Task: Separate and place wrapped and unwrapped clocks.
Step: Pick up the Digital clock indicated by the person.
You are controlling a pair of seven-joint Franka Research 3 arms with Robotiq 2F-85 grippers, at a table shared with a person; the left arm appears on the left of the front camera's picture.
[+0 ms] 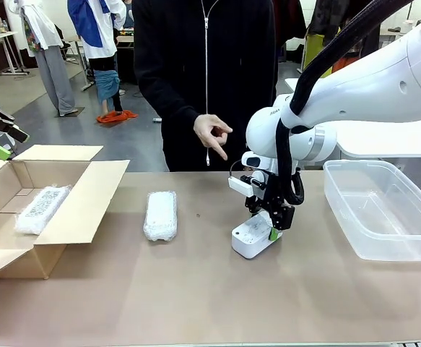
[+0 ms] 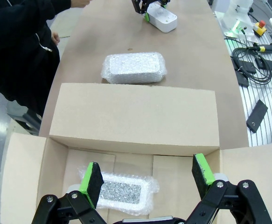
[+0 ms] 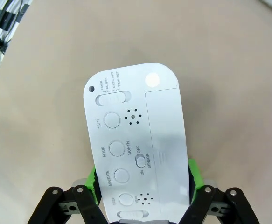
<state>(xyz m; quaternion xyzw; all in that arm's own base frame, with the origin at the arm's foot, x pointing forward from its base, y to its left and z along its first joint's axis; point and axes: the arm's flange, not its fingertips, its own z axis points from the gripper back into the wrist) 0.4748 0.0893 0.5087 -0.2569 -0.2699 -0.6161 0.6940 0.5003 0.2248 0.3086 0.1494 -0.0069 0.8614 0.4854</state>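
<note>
White plastic stood out on the brown table [image 1: 196, 296]: the bare clock [image 1: 250, 240] lay flat right of the middle, button side up. The right gripper [image 1: 268, 230] stood over its far end, green pads pressed against both long edges, pinching it. Seen from that wrist, the rest of the clock ran out from between the fingers, away from the claw.

Off to the left, the left gripper [image 2: 147, 179] hung above the open cardboard box [image 2: 133, 116], jaws spread wide with nothing between them. One bubble-wrapped clock [image 2: 122, 191] lay on the box floor beneath it. The second wrapped clock [image 1: 160, 215] lay on the table between the box and the bare clock, apart from both. An empty clear plastic tub [image 1: 383, 213] sat to the right of the pinched clock, and a person's hand [image 1: 211, 134] hovered beyond the far edge.
</note>
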